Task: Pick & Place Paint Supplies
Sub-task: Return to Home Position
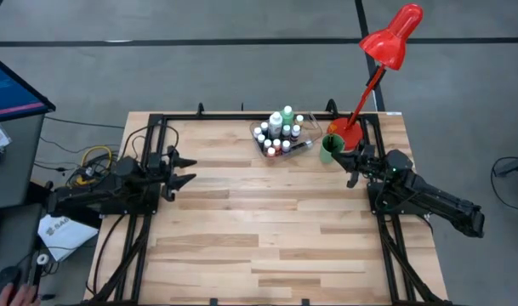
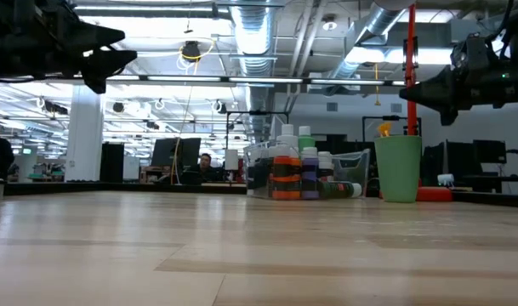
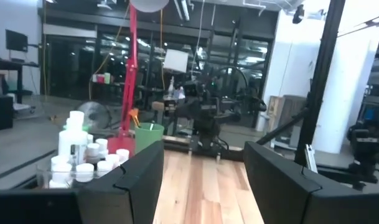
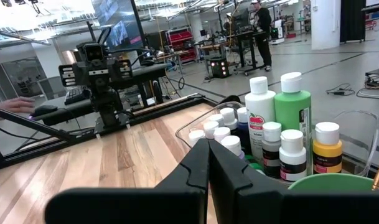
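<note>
bottles (image 1: 277, 134) are sitting in far tray (image 2: 354, 166), so arms are hovering clear: left gripper (image 1: 180, 171) wide, right gripper (image 1: 351, 169) pinched, empty.

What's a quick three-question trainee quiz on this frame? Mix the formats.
1. True or false: the left gripper holds a bottle.
2. Fill in: the right gripper is ___ (open or shut).
3. The paint bottles stand: A in the clear tray; B in the left gripper; C in the right gripper.
Key: 1 false; 2 shut; 3 A.
</note>
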Controlling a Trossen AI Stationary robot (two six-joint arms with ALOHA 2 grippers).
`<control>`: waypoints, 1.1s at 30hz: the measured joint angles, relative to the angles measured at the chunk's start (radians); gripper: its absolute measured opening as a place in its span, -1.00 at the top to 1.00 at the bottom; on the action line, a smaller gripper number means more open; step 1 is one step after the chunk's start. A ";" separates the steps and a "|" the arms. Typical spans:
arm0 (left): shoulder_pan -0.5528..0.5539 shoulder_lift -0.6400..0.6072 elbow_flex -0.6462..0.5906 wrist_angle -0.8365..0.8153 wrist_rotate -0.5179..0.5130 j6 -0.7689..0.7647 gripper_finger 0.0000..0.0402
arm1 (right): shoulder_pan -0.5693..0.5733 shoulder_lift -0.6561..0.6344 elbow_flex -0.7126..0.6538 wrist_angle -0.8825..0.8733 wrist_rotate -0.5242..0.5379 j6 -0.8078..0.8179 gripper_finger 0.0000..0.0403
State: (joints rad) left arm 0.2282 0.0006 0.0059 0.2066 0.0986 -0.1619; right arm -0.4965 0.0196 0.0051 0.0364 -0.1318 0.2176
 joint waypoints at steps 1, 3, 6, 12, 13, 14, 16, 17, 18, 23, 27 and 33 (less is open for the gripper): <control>-0.007 0.000 0.000 -0.004 0.000 0.000 -0.04 | 0.000 0.000 0.000 0.000 0.000 0.000 1.00; -0.015 0.000 0.000 -0.002 0.000 0.000 -0.04 | 0.000 0.000 0.000 0.000 0.000 0.000 1.00; -0.017 0.000 0.000 -0.002 0.000 0.000 -0.04 | 0.000 0.000 0.000 0.000 0.000 0.000 1.00; -0.017 -0.001 0.000 -0.002 0.000 0.000 -0.04 | 0.000 0.000 0.000 0.000 0.000 0.000 1.00; -0.017 -0.001 0.000 -0.002 0.000 0.000 -0.04 | 0.000 0.000 0.000 0.000 0.000 0.000 1.00; -0.017 -0.001 0.000 -0.002 0.000 0.000 -0.04 | 0.000 0.000 0.000 0.000 0.000 0.000 1.00; -0.017 -0.001 0.000 -0.002 0.000 0.000 -0.04 | 0.000 0.000 0.000 0.000 0.000 0.000 1.00; -0.017 -0.001 0.000 -0.002 0.000 0.000 -0.04 | 0.000 0.000 0.000 0.000 0.000 0.000 1.00; -0.017 -0.001 0.000 -0.001 0.000 0.000 -0.04 | 0.000 0.000 0.000 0.000 0.000 0.000 1.00; -0.017 -0.001 0.000 0.000 0.000 0.000 -0.04 | 0.000 0.000 0.000 0.000 0.000 0.000 1.00; -0.017 -0.001 0.000 0.002 0.000 0.000 -0.04 | 0.000 0.000 0.000 0.000 0.000 0.000 1.00; -0.017 -0.001 0.000 0.004 0.000 0.000 -0.04 | 0.000 0.000 0.000 0.000 0.000 0.000 1.00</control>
State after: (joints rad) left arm 0.2115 -0.0002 0.0059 0.2110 0.0985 -0.1619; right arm -0.4961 0.0196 0.0048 0.0364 -0.1314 0.2177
